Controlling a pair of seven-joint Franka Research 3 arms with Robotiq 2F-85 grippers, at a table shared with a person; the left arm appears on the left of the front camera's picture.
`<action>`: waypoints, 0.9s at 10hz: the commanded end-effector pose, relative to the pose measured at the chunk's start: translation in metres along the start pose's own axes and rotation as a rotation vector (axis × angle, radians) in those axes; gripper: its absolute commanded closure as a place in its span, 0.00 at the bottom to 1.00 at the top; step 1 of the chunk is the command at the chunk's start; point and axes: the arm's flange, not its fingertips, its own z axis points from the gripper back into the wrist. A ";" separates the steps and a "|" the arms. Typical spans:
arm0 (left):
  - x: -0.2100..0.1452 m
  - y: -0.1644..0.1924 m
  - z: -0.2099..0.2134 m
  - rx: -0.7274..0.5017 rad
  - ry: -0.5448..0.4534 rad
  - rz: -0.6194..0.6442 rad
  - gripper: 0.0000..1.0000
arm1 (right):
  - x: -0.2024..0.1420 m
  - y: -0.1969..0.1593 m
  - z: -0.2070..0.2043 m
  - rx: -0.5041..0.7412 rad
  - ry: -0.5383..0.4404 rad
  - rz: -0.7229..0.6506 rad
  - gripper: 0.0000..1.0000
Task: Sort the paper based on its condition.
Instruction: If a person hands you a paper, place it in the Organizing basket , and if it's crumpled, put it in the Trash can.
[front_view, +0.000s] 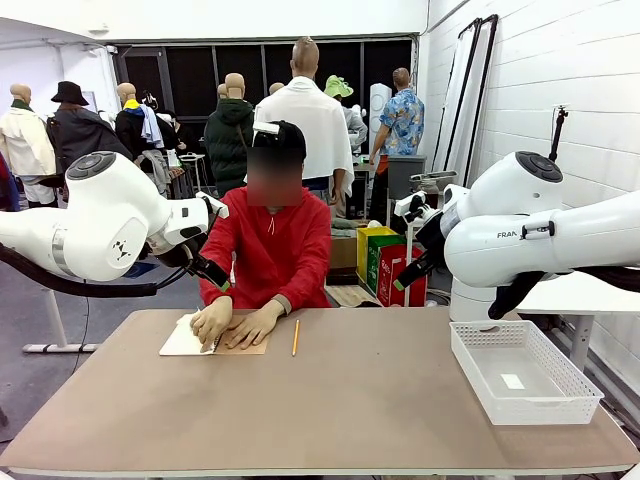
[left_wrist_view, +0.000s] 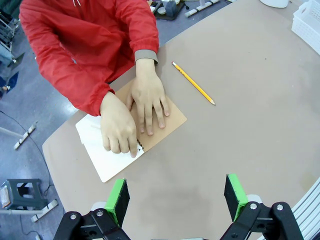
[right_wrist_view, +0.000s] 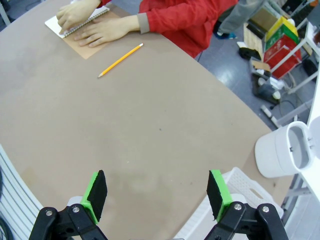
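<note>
Paper (front_view: 180, 342) is seen as a white sheet at the far left of the table (front_view: 350, 410), in front of the seated person. It lies by the spiral binding of an open notebook (front_view: 250, 347), whose brown cover is spread flat beside it. Whether the sheet is loose or bound into the notebook cannot be told. In the left wrist view the paper (left_wrist_view: 105, 157) is pressed down by one hand (left_wrist_view: 117, 130), with the fingertips at the spiral. The other hand (left_wrist_view: 148, 100) is laid flat on the brown cover of the notebook (left_wrist_view: 172, 120). A yellow pencil (left_wrist_view: 194, 84) lies on the bare table just beside the notebook, apart from both hands. A white mesh basket (front_view: 530, 412) is set at the near right of the table, well apart from the paper.

The left gripper (left_wrist_view: 175, 187) is held above the table near the notebook, its jaws spread wide with nothing between them. The right gripper (right_wrist_view: 156, 182) is held over bare table, with the basket (right_wrist_view: 240, 185) at its side. Its jaws are likewise wide apart and nothing is held.
</note>
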 end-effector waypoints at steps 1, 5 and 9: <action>0.000 0.000 0.000 -0.001 0.004 0.000 0.00 | -0.001 -0.001 -0.001 0.003 0.001 0.001 0.00; 0.000 0.000 0.000 -0.001 0.004 0.000 0.00 | -0.001 -0.001 -0.001 0.003 0.001 0.001 0.00; 0.000 0.000 0.000 -0.001 0.004 0.000 0.00 | -0.001 -0.001 -0.001 0.003 0.001 0.001 0.00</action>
